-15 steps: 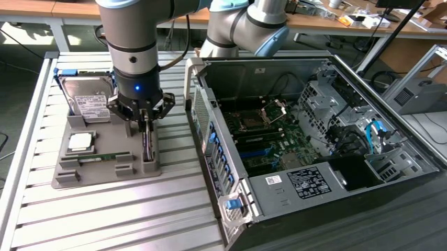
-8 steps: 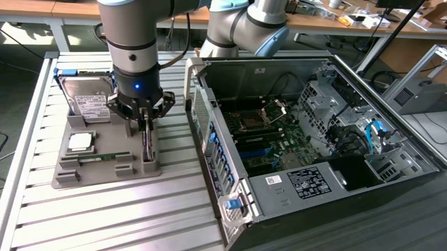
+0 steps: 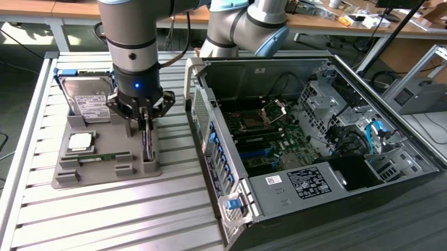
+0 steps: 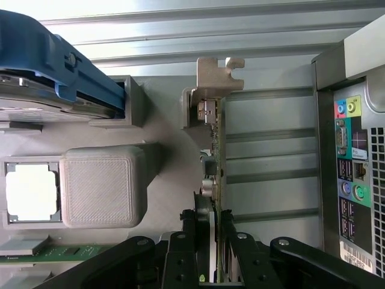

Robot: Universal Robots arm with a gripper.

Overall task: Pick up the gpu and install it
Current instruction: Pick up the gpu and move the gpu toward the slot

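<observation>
The gpu (image 3: 147, 148) stands on edge in a slot at the grey holder tray's (image 3: 104, 177) side nearest the computer case. In the wrist view the gpu (image 4: 216, 150) appears edge-on, with its metal end bracket (image 4: 212, 72) at the far end and the fan side bulging near the fingers. My gripper (image 3: 144, 130) hangs straight down over the card. Its two black fingers (image 4: 187, 253) press against both faces of the card, so my gripper (image 4: 212, 268) is shut on it. The card's lower edge still sits in the tray slot.
The tray also carries a silver hard drive (image 3: 87, 99) in a blue frame, a CPU (image 3: 80, 141) and a green memory stick (image 3: 104, 157). The open computer case (image 3: 293, 136) lies at the exterior view's right, its rear ports (image 4: 352, 150) close beside the card. A slatted metal table (image 3: 104, 219) lies underneath.
</observation>
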